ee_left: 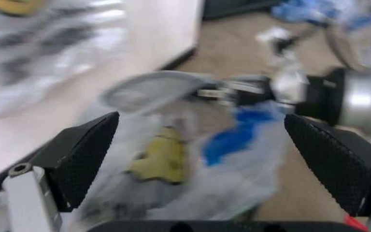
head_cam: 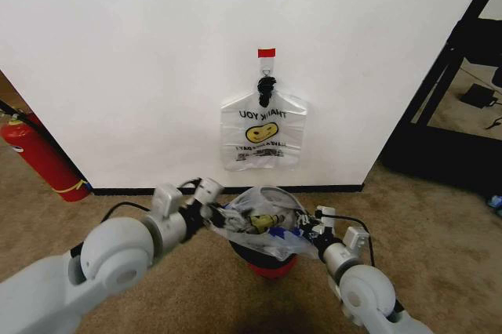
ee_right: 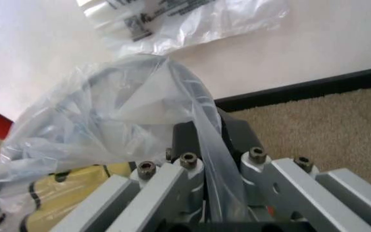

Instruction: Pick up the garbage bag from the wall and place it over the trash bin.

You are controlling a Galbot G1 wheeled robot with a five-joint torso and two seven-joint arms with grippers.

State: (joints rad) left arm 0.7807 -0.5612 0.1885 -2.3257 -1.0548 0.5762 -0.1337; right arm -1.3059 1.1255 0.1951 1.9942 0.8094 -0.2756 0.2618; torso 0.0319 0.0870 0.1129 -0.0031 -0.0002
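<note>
The garbage bag (head_cam: 265,210), crumpled translucent plastic with yellow and black print, lies spread over the trash bin, whose red base (head_cam: 271,266) shows below it. My left gripper (head_cam: 209,210) is at the bag's left edge, open, with both pads (ee_left: 85,157) wide apart above the bag (ee_left: 172,162). At the bag's right edge, my right gripper (head_cam: 311,229) is shut on a fold of the film (ee_right: 206,145). The bin's dark rim (ee_right: 105,79) shows through the plastic. The wall (head_cam: 141,52) stands just behind.
Another smiley bag (head_cam: 263,132) hangs on the wall from a black hook (head_cam: 266,83) under a red tape strip (head_cam: 267,52). A red fire extinguisher (head_cam: 41,155) leans at the left. A black frame (head_cam: 447,75) stands at the right. Brown carpet covers the floor.
</note>
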